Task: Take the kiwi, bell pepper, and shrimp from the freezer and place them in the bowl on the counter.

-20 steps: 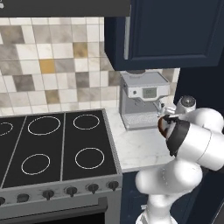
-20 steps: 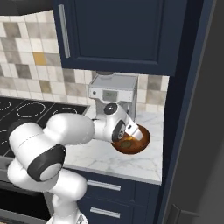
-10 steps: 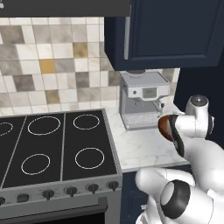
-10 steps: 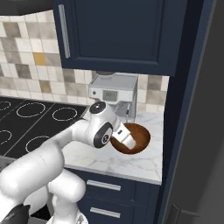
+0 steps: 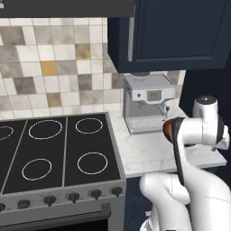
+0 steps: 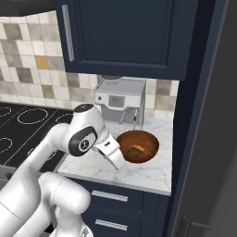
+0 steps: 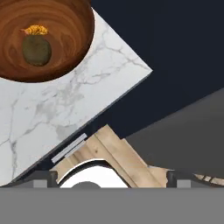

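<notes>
With the kiwi (image 7: 36, 50) and the shrimp (image 7: 36, 29) lying inside the bowl (image 7: 70, 26) on the counter (image 7: 65, 109), the empty, wide-open fingers (image 7: 43, 177) hang beside the bowl, so probably the pepper is next.

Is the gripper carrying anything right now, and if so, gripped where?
Nothing is held. The gripper is open and empty; the kiwi and shrimp lie in the bowl.

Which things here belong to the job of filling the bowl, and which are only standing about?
Job:
bowl
kiwi in it
shrimp in it, beside the kiwi
counter
gripper, open, empty

Only standing about:
coffee machine
stovetop
upper cabinet
</notes>
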